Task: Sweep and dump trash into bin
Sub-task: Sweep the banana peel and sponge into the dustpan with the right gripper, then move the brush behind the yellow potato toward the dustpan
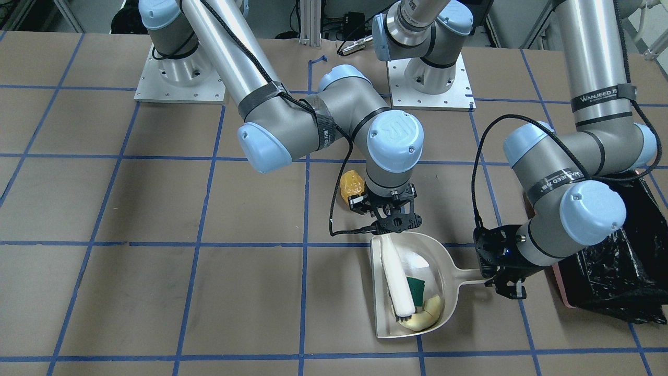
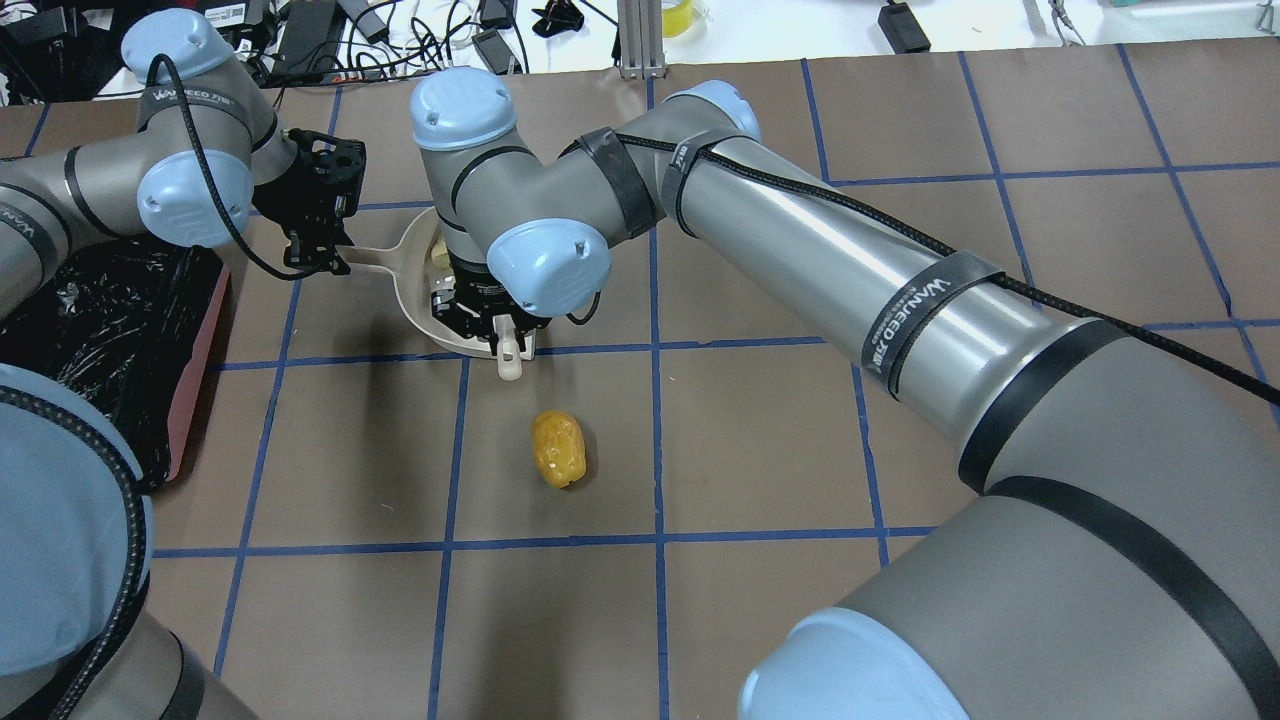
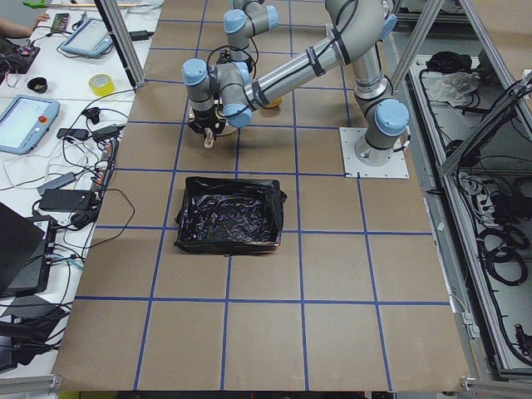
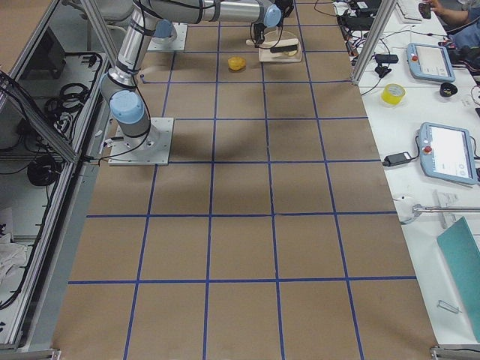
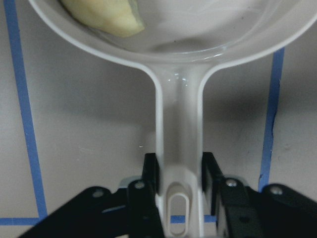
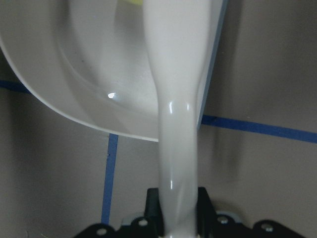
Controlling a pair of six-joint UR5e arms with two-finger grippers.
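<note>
One orange potato lump (image 1: pixel 351 184) loose on the counter (image 1: pixel 156 209), just beside the right end effector (image 1: pixel 392 230), apart from it. One pale crescent (image 1: pixel 425 316) and one green-sided sponge (image 1: pixel 416 287) inside the single dustpan (image 1: pixel 376 303), against the one brush (image 1: pixel 399 282). Right end effector clenched on the brush handle, left end effector (image 1: pixel 493 279) clenched on the dustpan handle, one black-lined bin (image 1: pixel 610 271) near it.

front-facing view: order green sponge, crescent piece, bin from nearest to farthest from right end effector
1. green sponge, in the dustpan beside the brush held by the right end effector
2. crescent piece, at the brush's tip
3. bin, far at view's right
</note>
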